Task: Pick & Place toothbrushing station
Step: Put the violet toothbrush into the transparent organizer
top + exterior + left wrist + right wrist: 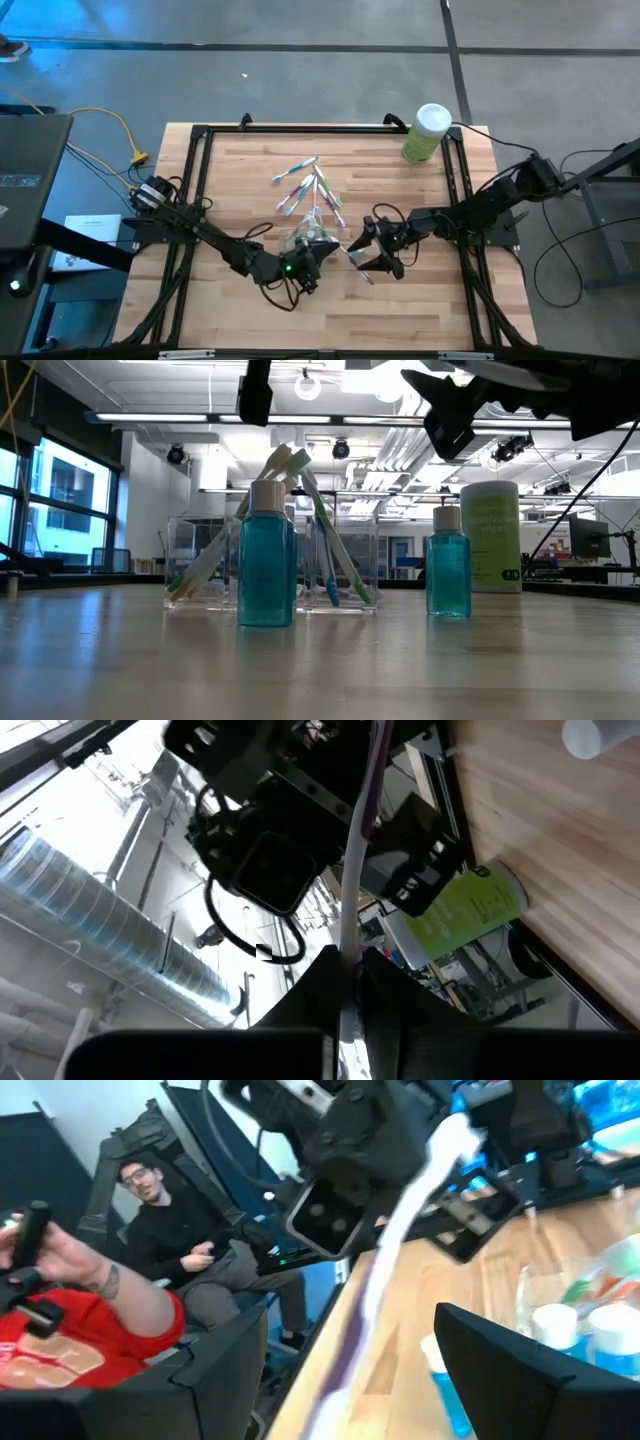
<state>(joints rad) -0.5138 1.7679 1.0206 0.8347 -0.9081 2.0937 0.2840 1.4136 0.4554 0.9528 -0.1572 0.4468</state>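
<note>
The left gripper (322, 252) was near the middle of the wooden table (420, 310), right by the clear holder (305, 240), and its fingers were pinched tight on a thin purple and white toothbrush (352, 870). The right gripper (375, 250) was just beside it, and its fingers were still open around the same toothbrush. More toothbrushes (305, 185) lay spread out on the table behind the holder, some stood leaning inside it, and three small blue bottles (267, 555) with white caps stood close by, with a tall green canister (427, 133) at the far right corner.
</note>
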